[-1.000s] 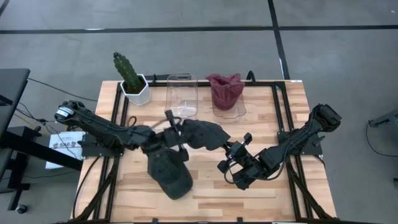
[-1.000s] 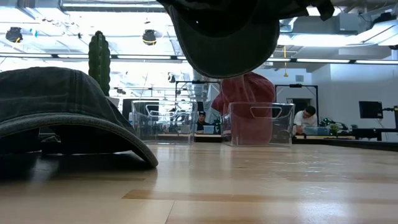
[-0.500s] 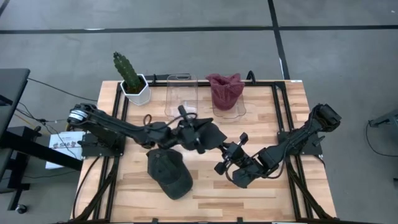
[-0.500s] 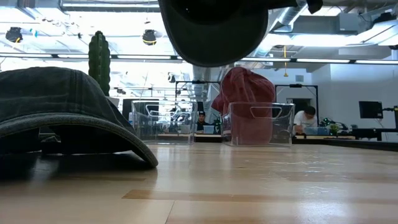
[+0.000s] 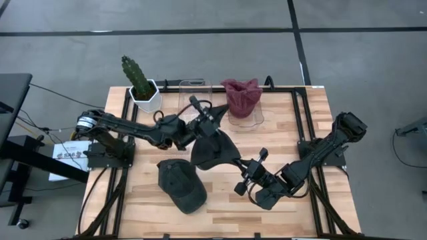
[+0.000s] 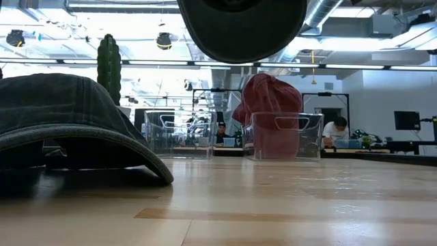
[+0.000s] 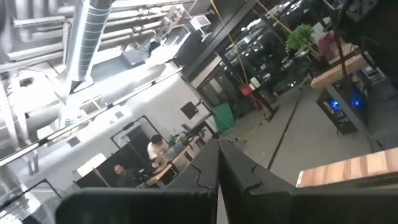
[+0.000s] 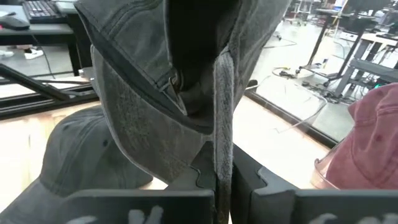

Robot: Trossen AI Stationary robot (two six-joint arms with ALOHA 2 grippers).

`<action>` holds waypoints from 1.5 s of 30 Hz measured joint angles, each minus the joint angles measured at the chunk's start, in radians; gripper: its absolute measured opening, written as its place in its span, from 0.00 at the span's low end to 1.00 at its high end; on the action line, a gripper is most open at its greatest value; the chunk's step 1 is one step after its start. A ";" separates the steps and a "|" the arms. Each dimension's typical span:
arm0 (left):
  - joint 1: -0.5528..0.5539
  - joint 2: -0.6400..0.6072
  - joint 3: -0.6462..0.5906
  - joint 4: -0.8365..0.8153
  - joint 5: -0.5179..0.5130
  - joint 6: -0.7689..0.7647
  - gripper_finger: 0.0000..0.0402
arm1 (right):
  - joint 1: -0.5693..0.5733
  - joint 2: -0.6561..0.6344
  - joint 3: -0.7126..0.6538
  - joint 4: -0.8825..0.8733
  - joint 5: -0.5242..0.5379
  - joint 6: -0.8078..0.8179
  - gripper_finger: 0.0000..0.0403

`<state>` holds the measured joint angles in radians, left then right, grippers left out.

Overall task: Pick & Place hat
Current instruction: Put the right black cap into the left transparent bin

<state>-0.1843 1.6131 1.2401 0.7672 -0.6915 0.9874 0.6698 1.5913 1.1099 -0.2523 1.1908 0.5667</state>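
The right arm holds one dark hat (image 5: 212,148) above the tabletop (image 5: 293,127): the left gripper (image 5: 199,122) is shut and empty, the right gripper (image 5: 248,175) apparently on the hat's strap. A second dark cap (image 5: 181,186) lies beneath, nearer the right jaws.

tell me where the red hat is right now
In the high view the red hat sits in a clear bin at the table's far edge, right of the empty clear bin.
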 joint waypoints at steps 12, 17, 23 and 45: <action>-0.001 -0.002 0.067 0.003 0.001 0.031 0.01 | -0.009 0.000 0.000 -0.008 0.022 0.001 0.00; -0.078 -0.022 0.073 0.010 -0.046 0.094 0.01 | -0.011 0.000 0.000 -0.023 0.015 0.001 0.00; -0.167 -0.053 0.073 0.003 -0.133 0.106 0.01 | -0.009 0.001 -0.001 -0.025 0.031 0.009 0.00; -0.203 -0.123 -0.009 -0.060 -0.514 0.087 0.02 | 0.037 0.001 -0.001 -0.022 0.098 0.001 0.00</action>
<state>-0.3870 1.4901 1.2312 0.7070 -1.2051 1.0747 0.7071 1.5921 1.1088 -0.2739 1.2884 0.5674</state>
